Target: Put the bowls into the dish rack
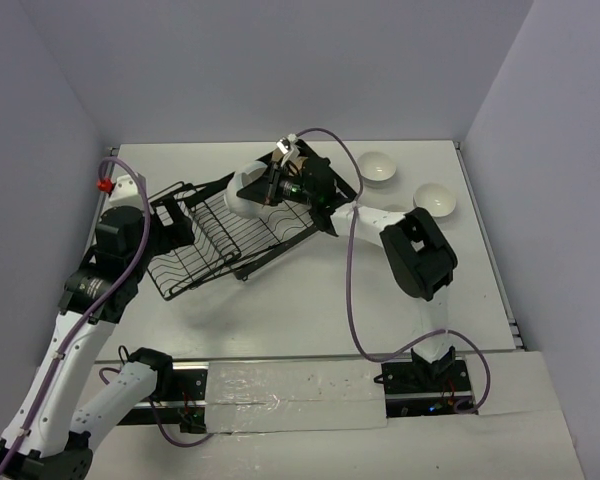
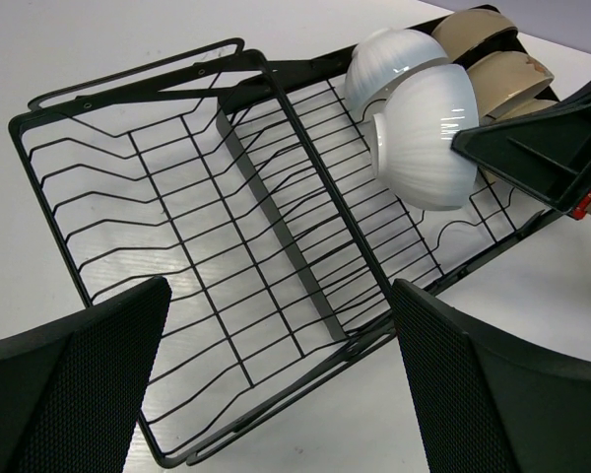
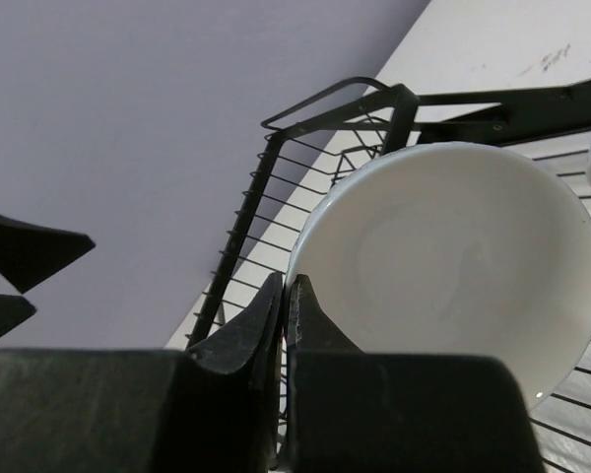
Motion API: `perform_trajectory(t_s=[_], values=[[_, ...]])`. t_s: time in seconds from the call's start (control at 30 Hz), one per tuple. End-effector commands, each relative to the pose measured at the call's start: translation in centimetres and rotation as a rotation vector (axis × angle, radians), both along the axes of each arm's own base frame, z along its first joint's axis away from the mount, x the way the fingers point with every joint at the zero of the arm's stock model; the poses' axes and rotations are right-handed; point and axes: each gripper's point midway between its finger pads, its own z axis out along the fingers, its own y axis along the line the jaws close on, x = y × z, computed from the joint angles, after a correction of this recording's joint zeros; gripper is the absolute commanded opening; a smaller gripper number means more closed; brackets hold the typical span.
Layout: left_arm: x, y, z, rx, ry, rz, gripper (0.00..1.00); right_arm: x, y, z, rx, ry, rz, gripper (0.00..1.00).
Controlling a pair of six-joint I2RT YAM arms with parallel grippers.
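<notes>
No legible text or labels.

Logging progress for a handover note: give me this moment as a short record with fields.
dish rack: two sections, one empty
racked: white bowl, at least two tan bowls
held bowl: white, beside the racked white one
right gripper: jaws shut on held bowl's rim
left gripper: jaws open, at empty section
loose bowls: two, white, on table

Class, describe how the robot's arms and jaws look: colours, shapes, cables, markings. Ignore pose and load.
Both the left arm and right arm have white shells with black joint housings. A purple cable loops along each. The jaws are black and wedge-shaped, with a mesh texture on the left pair. A small red part shows on the left arm.
</notes>
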Motion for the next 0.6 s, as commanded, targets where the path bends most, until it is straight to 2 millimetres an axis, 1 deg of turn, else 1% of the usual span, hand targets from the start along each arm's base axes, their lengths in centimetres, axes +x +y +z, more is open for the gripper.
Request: perform_trajectory(t_s=[0.0,0.07,0.13,0.17,0.23,0.27,0.33,0.37,0.57], values=[[-0.4,0.6,1.7,-0.014,-0.041,0.035,0.99,0.9,0.4,5.7,0.157,-0.162,-0.024,0.00],[-0.4,0.7,1.5,-0.010,-0.036,0.037,0.99,1.4,0.6,4.7,0.157,-0.140,-0.041,0.00],[-0.4,0.7,1.4,-0.009,-0.033,0.037,0.99,1.8,0.7,4.2,0.165,-0.133,-0.050,0.00],[-0.4,0.6,1.4,-0.008,-0.031,0.037,0.99,2.2,0.7,3.6,0.160,-0.120,-0.062,0.00],[-0.4,0.7,1.4,-0.007,-0.029,0.037,0.99,2.4,0.7,2.9,0.159,-0.108,-0.072,0.00],[-0.4,0.7,1.3,-0.007,-0.027,0.037,0.99,2.7,0.6,2.2,0.154,-0.095,-0.083,0.00],[-0.4,0.7,1.3,-0.004,-0.027,0.039,0.99,2.8,0.7,1.8,0.163,-0.086,-0.087,0.00],[-0.4,0.7,1.3,-0.005,-0.027,0.038,0.99,2.9,0.6,1.0,0.158,-0.071,-0.091,0.00],[-0.4,0.7,1.2,-0.004,-0.023,0.040,0.99,3.2,0.4,-0.4,0.153,-0.052,-0.110,0.00]])
